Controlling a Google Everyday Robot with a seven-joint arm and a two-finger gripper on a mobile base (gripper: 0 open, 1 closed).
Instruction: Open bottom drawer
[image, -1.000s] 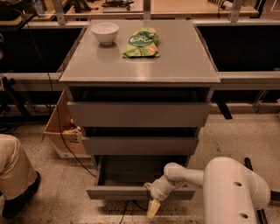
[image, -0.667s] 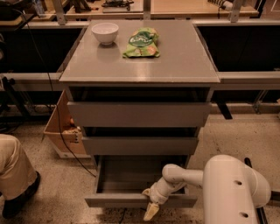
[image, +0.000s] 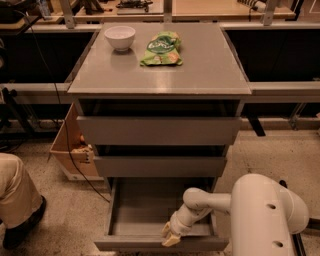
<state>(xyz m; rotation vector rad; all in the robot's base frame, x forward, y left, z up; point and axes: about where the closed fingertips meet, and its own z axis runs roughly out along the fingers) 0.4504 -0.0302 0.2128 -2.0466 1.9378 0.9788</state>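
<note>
The grey cabinet (image: 160, 75) has three drawers. The bottom drawer (image: 150, 243) is pulled well out, showing its plain grey tray (image: 145, 210). Its flat front runs along the bottom of the view. My gripper (image: 169, 235) sits at the front right of the open drawer, its yellowish fingertips at the top edge of the drawer front. My white arm (image: 260, 215) reaches in from the lower right. The two drawer fronts above, the top (image: 160, 130) and the middle (image: 160, 166), are closed.
A white bowl (image: 120, 37) and a green chip bag (image: 162, 48) lie on the cabinet top. A cardboard box (image: 75, 150) and a cable stand to the cabinet's left. A person's leg and shoe (image: 17, 205) are at the lower left.
The bottom drawer has slid further out toward the camera, and my gripper has moved back with its front edge.
</note>
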